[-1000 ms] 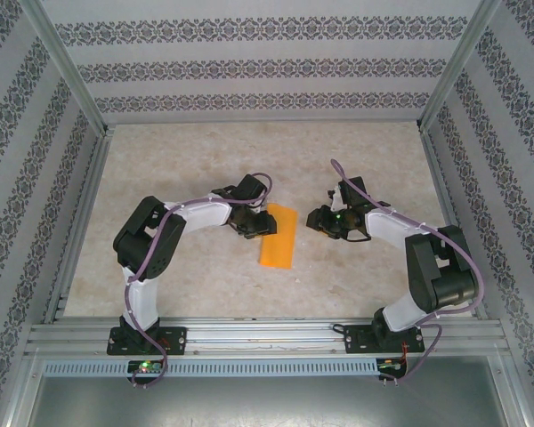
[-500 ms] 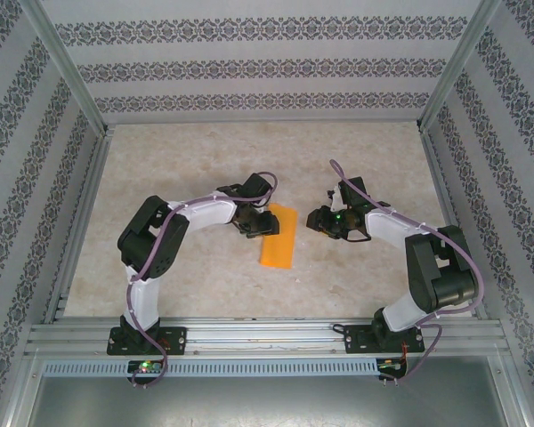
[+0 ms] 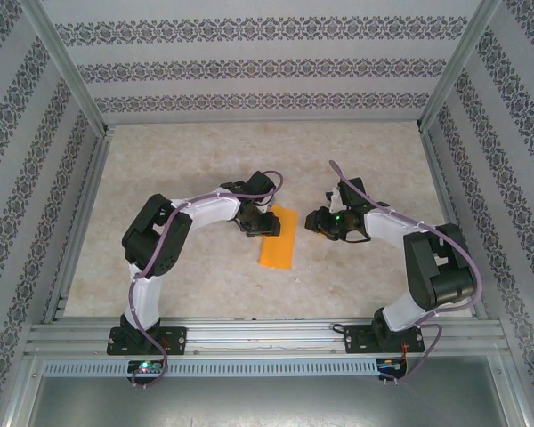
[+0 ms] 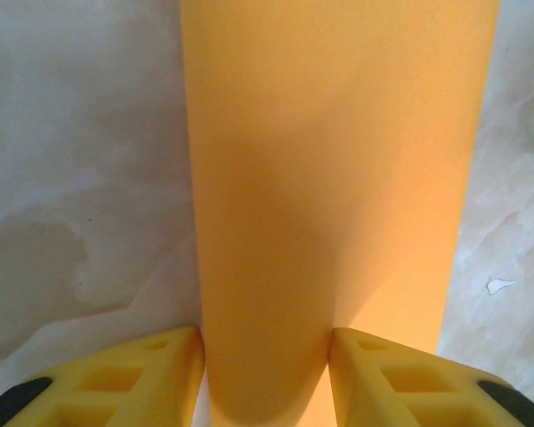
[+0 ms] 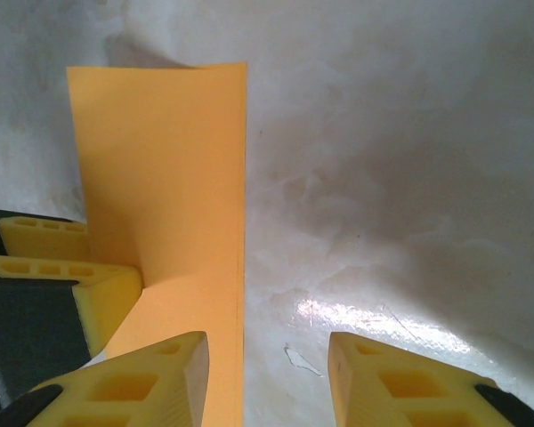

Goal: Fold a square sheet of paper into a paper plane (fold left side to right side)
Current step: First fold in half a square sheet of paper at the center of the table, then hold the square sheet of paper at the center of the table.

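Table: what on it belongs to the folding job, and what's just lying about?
Job: orange paper, left gripper, right gripper.
Lying about: small white fleck on the table.

**Crowded at the middle, open table all around**

The left gripper sits over the far left part of the sheet. Its fingers are spread with the sheet running between them, so that side is blocked. The right gripper hangs just right of the sheet with its jaws apart, and only a narrow strip of table separates them. The sheet's near end lies uncovered. Bare table spreads beyond and to either side of both arms. Walls bound it on three sides, with a rail at the near edge.
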Robot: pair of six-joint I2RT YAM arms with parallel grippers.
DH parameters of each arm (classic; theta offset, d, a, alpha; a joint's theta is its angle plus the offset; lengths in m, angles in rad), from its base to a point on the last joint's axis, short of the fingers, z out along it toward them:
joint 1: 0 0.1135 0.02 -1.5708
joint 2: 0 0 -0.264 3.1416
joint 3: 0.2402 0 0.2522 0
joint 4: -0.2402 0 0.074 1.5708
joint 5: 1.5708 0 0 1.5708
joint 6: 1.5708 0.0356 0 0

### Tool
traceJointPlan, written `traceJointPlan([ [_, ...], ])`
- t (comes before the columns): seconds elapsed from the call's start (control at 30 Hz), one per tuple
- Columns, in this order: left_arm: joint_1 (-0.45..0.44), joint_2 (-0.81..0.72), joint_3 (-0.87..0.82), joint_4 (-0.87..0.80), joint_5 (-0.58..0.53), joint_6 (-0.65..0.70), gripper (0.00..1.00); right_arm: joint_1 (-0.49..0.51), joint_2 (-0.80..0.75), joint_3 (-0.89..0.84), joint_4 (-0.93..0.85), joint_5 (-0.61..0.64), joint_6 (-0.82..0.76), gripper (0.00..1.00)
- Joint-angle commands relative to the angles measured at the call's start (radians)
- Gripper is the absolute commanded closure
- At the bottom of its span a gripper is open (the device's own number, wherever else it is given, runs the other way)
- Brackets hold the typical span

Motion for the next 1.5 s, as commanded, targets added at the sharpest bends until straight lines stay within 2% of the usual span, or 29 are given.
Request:
traceJointPlan([
  [0.0, -0.066, 0.102, -0.039, -0.106, 0.097, 0.012, 0.57, 0.007, 0.016, -0.015, 0.015, -0.029, 0.02, 0.6],
  [0.3, -0.066, 0.103, -0.072, -0.061, 0.13, -0.069, 0.56, 0.014, 0.029, -0.006, 0.019, -0.024, 0.024, 0.6],
  [1.1, -0.07, 0.11, -0.089, -0.056, 0.14, -0.081, 0.54, 0.038, 0.062, 0.011, 0.025, -0.049, 0.038, 0.6],
  [1.47, -0.07, 0.111, -0.096, -0.055, 0.138, -0.091, 0.54, 0.086, 0.107, 0.01, 0.119, -0.101, 0.112, 0.71],
])
